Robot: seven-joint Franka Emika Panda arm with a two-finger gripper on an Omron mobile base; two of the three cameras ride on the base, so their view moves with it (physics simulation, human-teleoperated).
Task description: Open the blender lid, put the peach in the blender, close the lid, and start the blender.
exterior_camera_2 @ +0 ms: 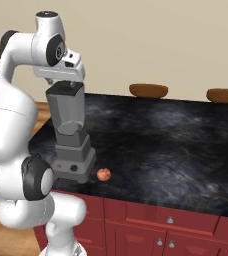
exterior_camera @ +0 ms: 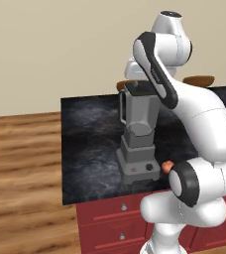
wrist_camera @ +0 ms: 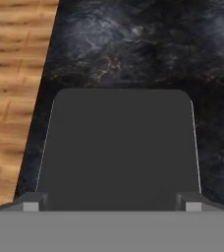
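Note:
The tall grey blender stands near the left front corner of the black marble counter, its base with the red mark and black knob facing the front edge. The dark blender lid sits flat on the jar rim. My gripper hangs just above the lid, open, its two fingertips spread about as wide as the lid at its near edge, holding nothing. The small orange-red peach lies on the counter just right of the blender base, also the peach beside my arm's elbow.
Two brown stool tops rise behind the counter's far edge. Red cabinet drawers run under the counter front. Wooden floor lies left of the counter. Open marble stretches right of the blender.

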